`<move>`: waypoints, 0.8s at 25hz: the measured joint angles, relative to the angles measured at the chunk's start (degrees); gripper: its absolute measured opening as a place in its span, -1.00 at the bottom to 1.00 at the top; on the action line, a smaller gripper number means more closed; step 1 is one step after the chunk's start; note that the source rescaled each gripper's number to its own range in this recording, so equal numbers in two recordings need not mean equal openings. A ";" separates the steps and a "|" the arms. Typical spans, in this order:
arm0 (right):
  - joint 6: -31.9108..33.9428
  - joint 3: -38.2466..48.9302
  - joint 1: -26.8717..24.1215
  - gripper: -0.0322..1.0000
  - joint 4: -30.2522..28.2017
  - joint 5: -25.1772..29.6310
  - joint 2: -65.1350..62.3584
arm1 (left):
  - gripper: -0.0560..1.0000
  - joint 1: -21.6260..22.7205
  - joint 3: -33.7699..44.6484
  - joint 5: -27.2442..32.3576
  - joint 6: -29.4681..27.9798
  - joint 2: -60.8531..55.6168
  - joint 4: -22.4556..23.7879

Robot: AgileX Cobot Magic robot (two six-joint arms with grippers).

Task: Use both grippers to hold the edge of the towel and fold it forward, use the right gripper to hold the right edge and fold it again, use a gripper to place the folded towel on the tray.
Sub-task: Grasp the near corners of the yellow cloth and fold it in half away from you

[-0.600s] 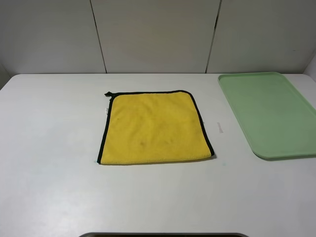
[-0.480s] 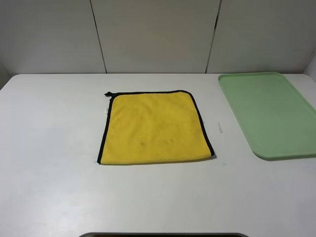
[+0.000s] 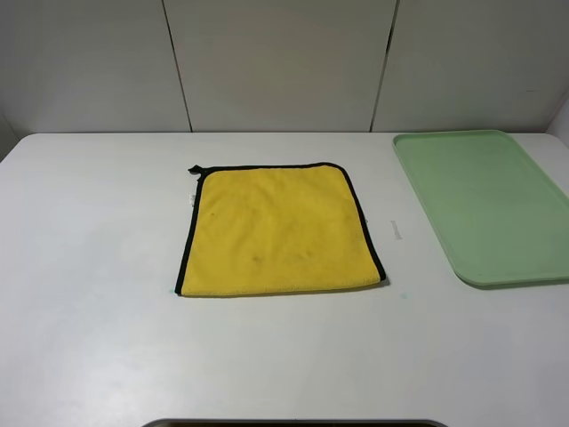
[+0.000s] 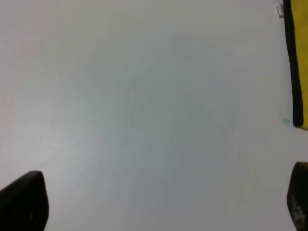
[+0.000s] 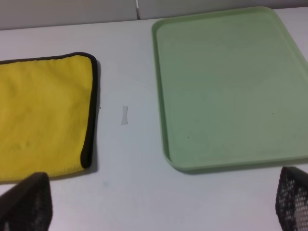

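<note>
The yellow towel (image 3: 280,229) lies flat and folded in half in the middle of the white table. Its black edge (image 3: 187,236) runs along the left, far and right sides, with a small loop at the far left corner. The pale-green tray (image 3: 484,205) sits to the right of the towel with nothing on it. Neither arm appears in the exterior high view. My left gripper (image 4: 159,202) is open over bare table, with a strip of the towel (image 4: 301,62) beside it. My right gripper (image 5: 159,202) is open, with the towel (image 5: 43,115) and the tray (image 5: 226,86) ahead of it.
A small white scrap of tape (image 3: 396,229) lies on the table between towel and tray. A grey panelled wall stands behind the table's far edge. A dark curved rim (image 3: 293,423) shows at the near edge.
</note>
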 joint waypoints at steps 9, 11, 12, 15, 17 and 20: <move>0.00 0.00 0.00 1.00 0.00 0.00 0.00 | 1.00 0.00 0.00 0.00 0.00 0.00 0.00; 0.00 0.00 0.00 1.00 0.00 0.00 0.00 | 1.00 0.00 0.00 0.00 0.00 0.00 0.00; 0.00 0.00 0.00 1.00 0.00 0.00 0.00 | 1.00 0.00 0.00 0.00 0.00 0.00 0.00; 0.00 0.00 0.00 1.00 0.00 0.00 0.00 | 1.00 0.00 0.00 0.00 0.00 0.00 0.00; 0.00 0.00 0.00 1.00 0.00 0.00 0.00 | 1.00 0.00 0.00 0.00 0.00 0.00 0.00; 0.00 0.00 0.00 1.00 0.00 0.00 0.00 | 1.00 0.00 0.00 0.00 0.00 0.00 0.00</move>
